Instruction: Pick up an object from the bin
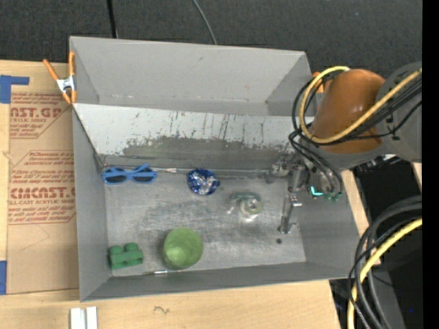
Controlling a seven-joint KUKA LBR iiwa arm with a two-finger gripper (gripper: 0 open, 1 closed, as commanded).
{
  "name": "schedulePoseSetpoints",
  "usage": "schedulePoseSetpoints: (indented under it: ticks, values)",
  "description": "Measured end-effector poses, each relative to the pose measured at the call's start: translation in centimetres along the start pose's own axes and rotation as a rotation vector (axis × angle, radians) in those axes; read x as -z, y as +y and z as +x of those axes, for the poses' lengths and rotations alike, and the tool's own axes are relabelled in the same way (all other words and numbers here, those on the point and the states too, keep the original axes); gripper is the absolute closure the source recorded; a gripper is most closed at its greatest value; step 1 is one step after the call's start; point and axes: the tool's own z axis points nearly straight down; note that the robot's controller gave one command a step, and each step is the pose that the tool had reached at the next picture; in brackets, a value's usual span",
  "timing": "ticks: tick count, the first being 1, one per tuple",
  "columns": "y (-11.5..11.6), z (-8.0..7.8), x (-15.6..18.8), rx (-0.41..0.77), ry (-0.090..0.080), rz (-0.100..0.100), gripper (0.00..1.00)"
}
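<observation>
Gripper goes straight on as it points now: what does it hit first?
Likely the bare bin floor under the gripper; the pale translucent thing lies beside that line. Depth is unclear.

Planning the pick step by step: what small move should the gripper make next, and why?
Probably a short shift toward the view's left, to bring the gripper over the pale translucent thing. That thing lies nearest, just beside it, and well apart from the blue crumpled ball.
</observation>
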Motion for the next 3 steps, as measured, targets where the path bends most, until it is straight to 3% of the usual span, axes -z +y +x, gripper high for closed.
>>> schedulePoseSetpoints:
  ticks: [1,2,3]
  values:
    - [5.2,-3.2,-8.4,-0.009,-0.014,-0.002,0.0]
    - [4.9,-3.3,-7.8,-0.011,-0.019,0.0,1.0]
    - [3.9,-3.7,7.7,0.163,-0.017,0.003,1.0]
